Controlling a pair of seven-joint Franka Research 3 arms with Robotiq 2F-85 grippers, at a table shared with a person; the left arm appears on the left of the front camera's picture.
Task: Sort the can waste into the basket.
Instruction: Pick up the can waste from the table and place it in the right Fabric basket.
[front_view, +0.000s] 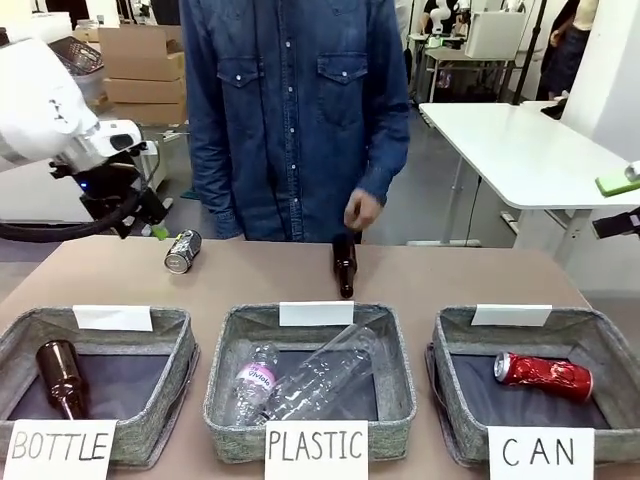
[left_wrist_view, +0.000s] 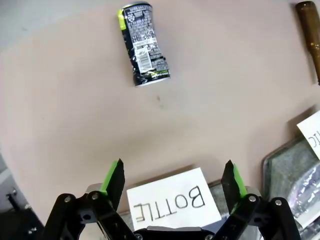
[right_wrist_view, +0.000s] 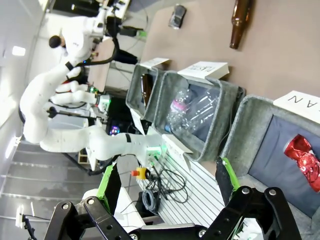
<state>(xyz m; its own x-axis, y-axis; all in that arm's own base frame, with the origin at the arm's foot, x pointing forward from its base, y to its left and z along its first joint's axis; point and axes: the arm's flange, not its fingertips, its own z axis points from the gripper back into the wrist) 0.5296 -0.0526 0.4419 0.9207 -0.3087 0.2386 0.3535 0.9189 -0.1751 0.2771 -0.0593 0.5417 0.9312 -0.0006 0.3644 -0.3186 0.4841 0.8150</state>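
Red can (front_view: 543, 376) sits in the CAN basket (front_view: 600, 325); dark can (left_wrist_view: 144, 44) lies on its side on the bench (left_wrist_view: 65, 125), ahead of the left gripper (left_wrist_view: 174, 172); both that and the right gripper (right_wrist_view: 167, 172) are released, empty; a sloppy pinch could send the round can rolling.

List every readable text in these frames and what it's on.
"BOTTLE": paper sign on the left basket.
"PLASTIC": paper sign on the middle basket.
"CAN": paper sign on the right basket.
Pink label on the clear bottle: blurred, unreadable.
Print on the dark can: too small to read.
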